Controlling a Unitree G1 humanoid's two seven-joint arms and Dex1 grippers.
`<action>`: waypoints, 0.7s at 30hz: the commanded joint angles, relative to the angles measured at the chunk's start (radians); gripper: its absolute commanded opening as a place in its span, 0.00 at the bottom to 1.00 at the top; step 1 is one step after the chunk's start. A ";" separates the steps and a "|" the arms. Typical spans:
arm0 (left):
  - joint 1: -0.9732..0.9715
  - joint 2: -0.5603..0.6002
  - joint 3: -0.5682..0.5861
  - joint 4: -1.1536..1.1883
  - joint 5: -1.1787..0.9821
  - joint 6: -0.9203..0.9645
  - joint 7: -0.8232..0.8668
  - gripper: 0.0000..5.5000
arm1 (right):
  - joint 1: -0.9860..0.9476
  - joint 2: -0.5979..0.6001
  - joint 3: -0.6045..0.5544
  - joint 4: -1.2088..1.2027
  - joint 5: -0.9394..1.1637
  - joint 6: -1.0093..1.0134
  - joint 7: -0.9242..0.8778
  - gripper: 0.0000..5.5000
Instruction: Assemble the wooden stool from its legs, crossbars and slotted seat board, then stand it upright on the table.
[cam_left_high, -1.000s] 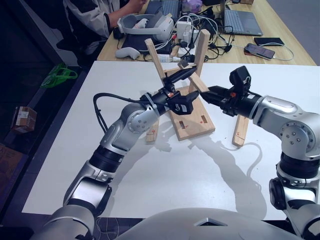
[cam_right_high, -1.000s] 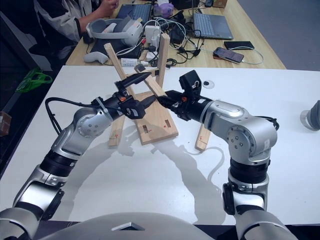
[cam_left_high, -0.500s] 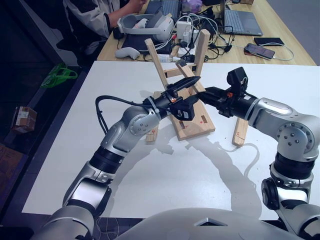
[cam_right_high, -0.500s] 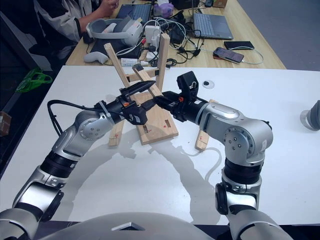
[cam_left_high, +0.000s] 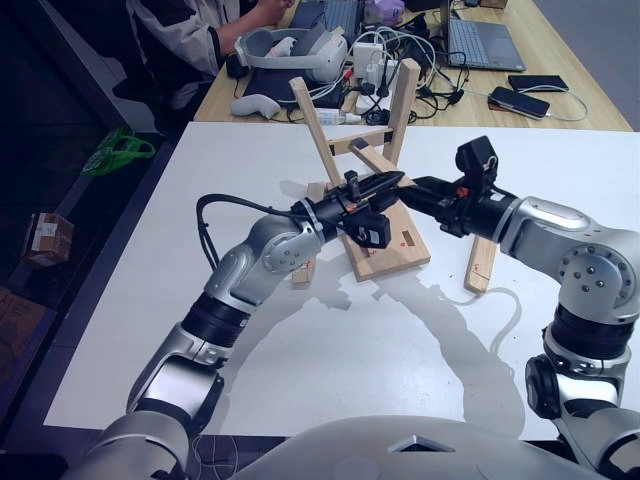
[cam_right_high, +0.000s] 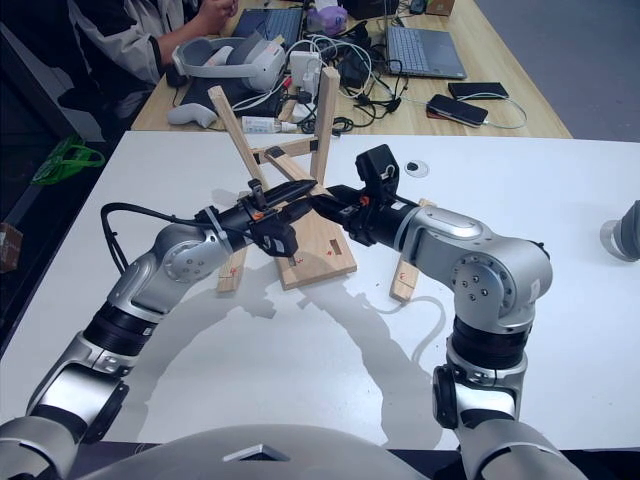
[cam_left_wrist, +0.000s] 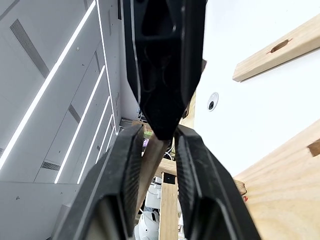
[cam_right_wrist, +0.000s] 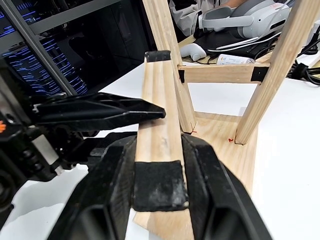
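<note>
The right claw (cam_right_wrist: 159, 150) is clamped on a loose crossbar (cam_right_wrist: 157, 100), one finger on each side, at a spot wrapped with dark tape. The left claw (cam_left_wrist: 157, 145) sits just beside it at the same bar; we cannot tell if it is apart or already clamped on the wood. The bar points up and away, and its far end comes close to the joint where the fitted crossbar (cam_left_high: 358, 140) meets the left leg (cam_left_high: 312, 115). We cannot say if it touches there.

This leg and the right leg (cam_left_high: 403, 95) stand plugged in the seat board (cam_left_high: 390, 258), which lies on the white table (cam_left_high: 300, 400), so the stool is upside down and, in our judgement, about half built. A loose leg (cam_left_high: 480, 265) lies on the table just right of the board, and another wooden piece (cam_left_high: 303, 268) lies at its left side.

We think the main danger is a sideways push. The board is not fixed, so a hard press with the bar may slide it or tip the two legs out. The claws are also very near and may knock each other, and the bar may slip if one lets go too early.

No box or tray takes part. The slots of the board hold the two legs, and one slot (cam_left_high: 405, 238) looks open.
</note>
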 joint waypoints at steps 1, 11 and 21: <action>-0.027 -0.013 0.011 -0.009 -0.006 -0.011 0.005 0.14 | 0.009 0.001 0.011 -0.001 0.035 0.039 0.013 0.23; -0.018 -0.009 0.004 -0.014 -0.013 -0.036 -0.018 0.07 | -0.001 -0.004 0.024 0.003 0.010 -0.027 0.020 0.36; -0.011 0.020 0.025 0.007 -0.001 -0.044 -0.016 0.07 | 0.003 -0.045 0.001 0.009 0.056 -0.053 0.078 0.64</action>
